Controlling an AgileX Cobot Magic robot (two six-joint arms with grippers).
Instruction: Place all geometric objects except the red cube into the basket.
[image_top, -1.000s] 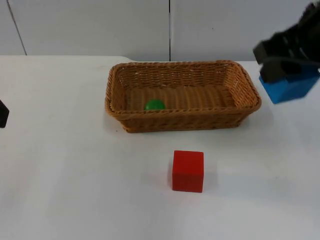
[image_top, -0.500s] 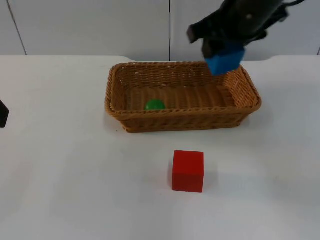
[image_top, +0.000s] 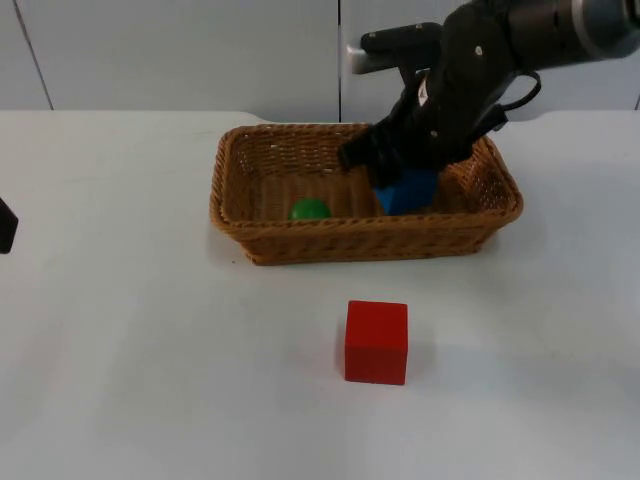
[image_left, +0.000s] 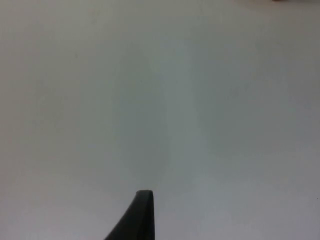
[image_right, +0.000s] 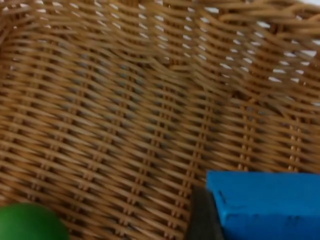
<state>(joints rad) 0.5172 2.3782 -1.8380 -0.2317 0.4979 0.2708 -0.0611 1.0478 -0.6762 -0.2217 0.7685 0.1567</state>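
The blue block (image_top: 408, 190) sits low inside the basket (image_top: 300, 238), toward its right half, with the right end effector (image_top: 400, 165) clamped on it from above. In the right wrist view the block (image_right: 265, 205) has a dark finger (image_right: 202, 217) pressed against its side, and the woven floor of the basket (image_right: 125, 110) lies just behind it; whether the block already touches that floor cannot be told. The green ball (image_top: 309, 210) rests on the basket floor to the left of the block, apart from it, close to the near wall; the right wrist view catches its rounded edge (image_right: 30, 222).

The right arm reaches in from the upper right and bends down over the basket's far rim, hiding part of the back wall.

The red cube (image_top: 377, 342) stands on the white tabletop (image_top: 150, 350) in front of the basket, well apart from it, roughly below the basket's middle.

The left end effector (image_top: 6, 226) waits at the far left edge of the tabletop, far from everything else. In the left wrist view one fingertip (image_left: 140, 217) stands over bare tabletop (image_left: 160, 100); whether this end effector is released or clenched cannot be told.
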